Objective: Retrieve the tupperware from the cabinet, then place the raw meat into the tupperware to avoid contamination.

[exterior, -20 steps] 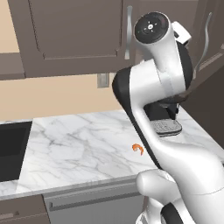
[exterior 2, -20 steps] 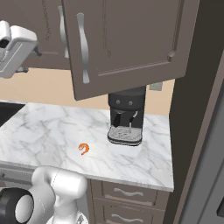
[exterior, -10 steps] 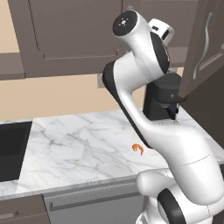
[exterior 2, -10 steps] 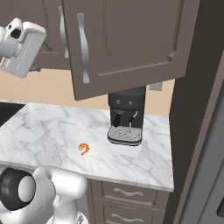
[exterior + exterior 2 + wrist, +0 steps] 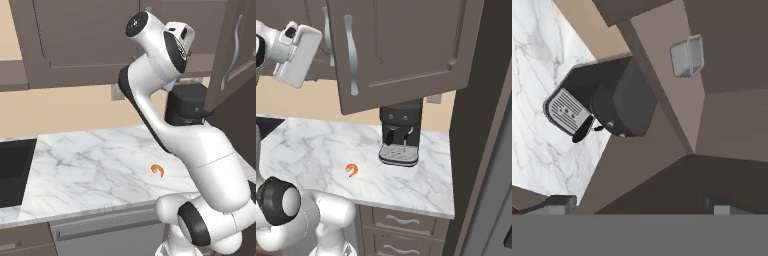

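Shrimp-like raw meat (image 5: 158, 170) lay alone on the marble counter (image 5: 75, 165), left of the black coffee machine (image 5: 401, 132) and well apart from it, so I left it where it was; it had no container to go into yet. I judged I was on the first step, reaching for the tupperware. I had the arm raised high, with the hand (image 5: 295, 55) up at cabinet height to the left of the swung-out door (image 5: 401, 47). That door stood open over the coffee machine, its silver bar handle (image 5: 351, 55) facing me in the right base view.

Through the hand camera, which was rolled over hard, I could see the coffee machine from above and, beyond it, the tupperware (image 5: 688, 56) sitting on the brown shelf (image 5: 677, 95) inside the cabinet (image 5: 732, 50). It was small in that picture and still well ahead of the fingers (image 5: 562, 202). The gripper (image 5: 639, 204) was spread as wide as it goes and had nothing in it.

Next, to my mind, I needed to push the hand forward into the opening, clear of the door edge and the top of the coffee machine, line the spread fingers across the container's walls, and only then close.
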Robot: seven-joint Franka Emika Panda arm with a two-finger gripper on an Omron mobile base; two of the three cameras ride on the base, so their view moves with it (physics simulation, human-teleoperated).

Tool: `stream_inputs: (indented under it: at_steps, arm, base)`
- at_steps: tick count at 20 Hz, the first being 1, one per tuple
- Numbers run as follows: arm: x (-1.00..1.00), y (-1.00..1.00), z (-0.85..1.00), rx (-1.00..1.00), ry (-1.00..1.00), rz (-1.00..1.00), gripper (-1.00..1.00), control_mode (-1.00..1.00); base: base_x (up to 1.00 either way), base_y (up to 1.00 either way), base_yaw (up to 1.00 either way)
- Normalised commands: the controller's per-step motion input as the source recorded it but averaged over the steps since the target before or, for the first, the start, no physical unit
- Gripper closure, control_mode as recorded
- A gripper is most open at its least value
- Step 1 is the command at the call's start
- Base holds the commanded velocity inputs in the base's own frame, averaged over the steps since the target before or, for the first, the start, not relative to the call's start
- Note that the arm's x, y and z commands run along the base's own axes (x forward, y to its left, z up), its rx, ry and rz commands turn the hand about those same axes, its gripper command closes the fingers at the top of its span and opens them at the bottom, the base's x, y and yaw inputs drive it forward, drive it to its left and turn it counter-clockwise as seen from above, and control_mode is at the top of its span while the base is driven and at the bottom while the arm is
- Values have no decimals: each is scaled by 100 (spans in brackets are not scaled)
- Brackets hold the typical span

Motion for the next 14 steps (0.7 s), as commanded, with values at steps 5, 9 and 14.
stream_inputs:
  at_steps: [5,9,14]
  arm:
    - [14,-32,-4,-12,14,0,-100,-100]
    - [5,-37,-2,-11,11,-1,-100,-100]
    - [0,-38,-1,-8,11,-4,-100,-100]
  base:
    - [0,0,0]
    - [0,0,0]
    - [0,0,0]
